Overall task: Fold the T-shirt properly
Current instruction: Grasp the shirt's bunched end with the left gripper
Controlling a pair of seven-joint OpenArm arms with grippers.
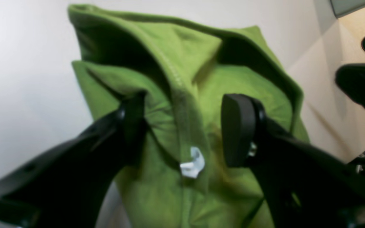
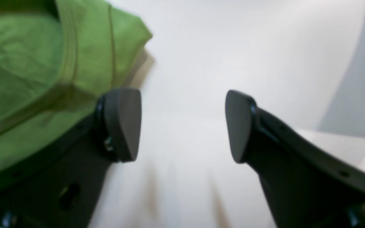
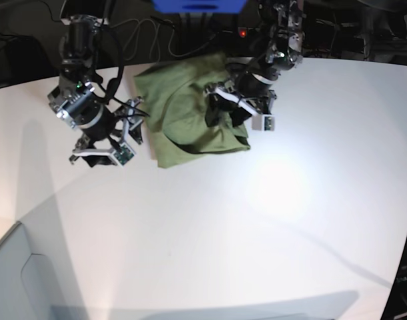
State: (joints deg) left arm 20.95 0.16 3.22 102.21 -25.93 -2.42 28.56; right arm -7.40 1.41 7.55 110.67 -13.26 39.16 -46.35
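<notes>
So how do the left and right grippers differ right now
The left gripper hangs over the T-shirt, with green cloth and a white tag between its parted pads; the right gripper has only bare white table between its pads, the shirt off to one side. Both are black, both open.

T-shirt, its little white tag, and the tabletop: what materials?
T-shirt: soft knit, likely cotton; matte green, creases, stitched seam.
White tag: small crumpled label, fabric or paper, too blurred to tell.
Tabletop: smooth white sheet, laminate or plastic perhaps; faint lamp glare.
</notes>
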